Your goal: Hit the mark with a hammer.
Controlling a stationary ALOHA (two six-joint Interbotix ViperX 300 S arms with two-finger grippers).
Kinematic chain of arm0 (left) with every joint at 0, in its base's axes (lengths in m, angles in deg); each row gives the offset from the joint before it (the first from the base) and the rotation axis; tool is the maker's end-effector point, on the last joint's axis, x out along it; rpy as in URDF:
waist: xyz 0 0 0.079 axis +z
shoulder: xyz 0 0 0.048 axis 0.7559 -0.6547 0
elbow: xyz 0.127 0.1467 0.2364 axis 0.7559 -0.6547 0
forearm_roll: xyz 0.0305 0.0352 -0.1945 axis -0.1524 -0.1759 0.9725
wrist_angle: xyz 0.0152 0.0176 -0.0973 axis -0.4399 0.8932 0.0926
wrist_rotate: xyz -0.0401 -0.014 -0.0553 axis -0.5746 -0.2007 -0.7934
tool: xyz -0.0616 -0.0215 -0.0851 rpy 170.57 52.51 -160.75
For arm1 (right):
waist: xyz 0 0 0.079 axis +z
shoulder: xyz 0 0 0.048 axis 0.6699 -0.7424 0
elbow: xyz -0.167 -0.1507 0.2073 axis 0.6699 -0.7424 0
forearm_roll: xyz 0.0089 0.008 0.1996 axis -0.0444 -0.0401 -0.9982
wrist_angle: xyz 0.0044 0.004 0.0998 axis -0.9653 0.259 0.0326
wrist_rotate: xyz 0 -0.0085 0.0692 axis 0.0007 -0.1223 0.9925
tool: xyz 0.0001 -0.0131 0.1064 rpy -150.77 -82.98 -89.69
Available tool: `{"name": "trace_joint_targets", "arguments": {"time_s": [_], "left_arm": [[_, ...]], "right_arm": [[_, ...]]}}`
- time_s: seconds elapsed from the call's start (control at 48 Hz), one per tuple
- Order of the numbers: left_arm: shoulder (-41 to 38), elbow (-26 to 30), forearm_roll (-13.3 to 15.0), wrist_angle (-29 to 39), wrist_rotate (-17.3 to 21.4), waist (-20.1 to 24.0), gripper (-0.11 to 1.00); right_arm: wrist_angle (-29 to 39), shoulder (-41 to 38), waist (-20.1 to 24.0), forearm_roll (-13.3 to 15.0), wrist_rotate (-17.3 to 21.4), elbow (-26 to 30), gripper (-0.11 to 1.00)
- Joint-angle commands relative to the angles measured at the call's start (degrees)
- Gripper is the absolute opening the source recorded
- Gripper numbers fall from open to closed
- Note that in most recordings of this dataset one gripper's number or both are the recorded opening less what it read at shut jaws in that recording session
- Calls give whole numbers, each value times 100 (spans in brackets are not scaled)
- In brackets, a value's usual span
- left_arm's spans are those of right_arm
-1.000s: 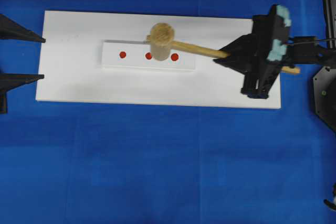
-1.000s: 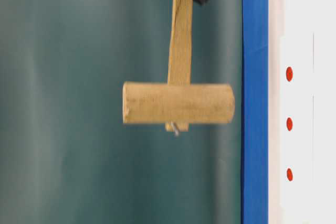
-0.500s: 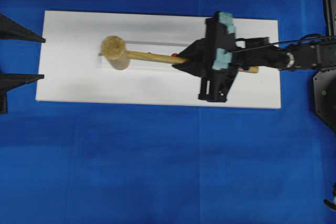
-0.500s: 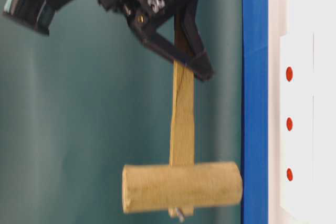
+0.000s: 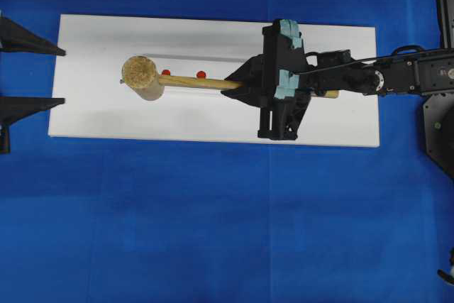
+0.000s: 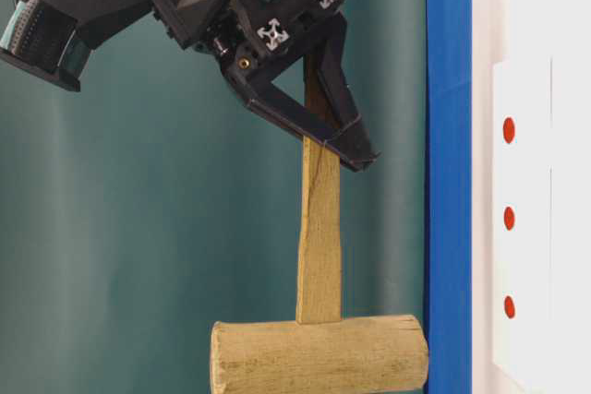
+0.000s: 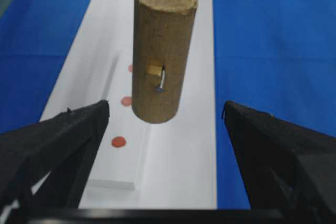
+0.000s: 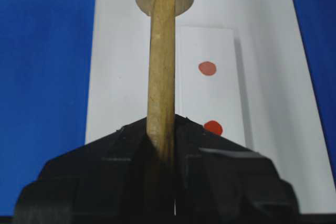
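Hammer (image 5: 181, 81): wooden, rigid, head-heavy, likely light. Right tool (image 5: 241, 84) clamped on mid-handle; head raised above the strip's far end, near the mark (image 5: 165, 72). Left tool (image 7: 168, 129) spread wide, empty.

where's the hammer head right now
In the overhead view the hammer head sits at the strip's left end, beside the nearest dot, held by the right gripper.

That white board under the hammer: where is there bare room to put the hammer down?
The white board is bare along its near edge and at its left end. The middle is crowded: the strip with red dots, the hammer above it, the right gripper holding the handle.
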Motion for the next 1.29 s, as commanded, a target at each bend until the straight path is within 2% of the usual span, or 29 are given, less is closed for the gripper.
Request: {"name": "trace_joint_targets", "arguments": {"time_s": [0.0, 0.313, 0.521, 0.875, 1.271], "left_arm": [[-422, 97, 9, -422, -114, 35, 88], [-1872, 413, 9, -1740, -193, 35, 89], [-2742, 800, 18, -2197, -193, 26, 92], [-3665, 1494, 9, -2259, -114, 26, 92], [-3683, 1441, 9, -2188, -97, 26, 92]], "right_arm": [[-26, 79, -9, 26, 0, 193, 2], [-18, 79, -9, 26, -9, 193, 2], [-18, 79, -9, 18, -9, 193, 2], [-35, 79, -9, 26, -9, 185, 2], [-18, 79, -9, 26, -9, 202, 2]]}}
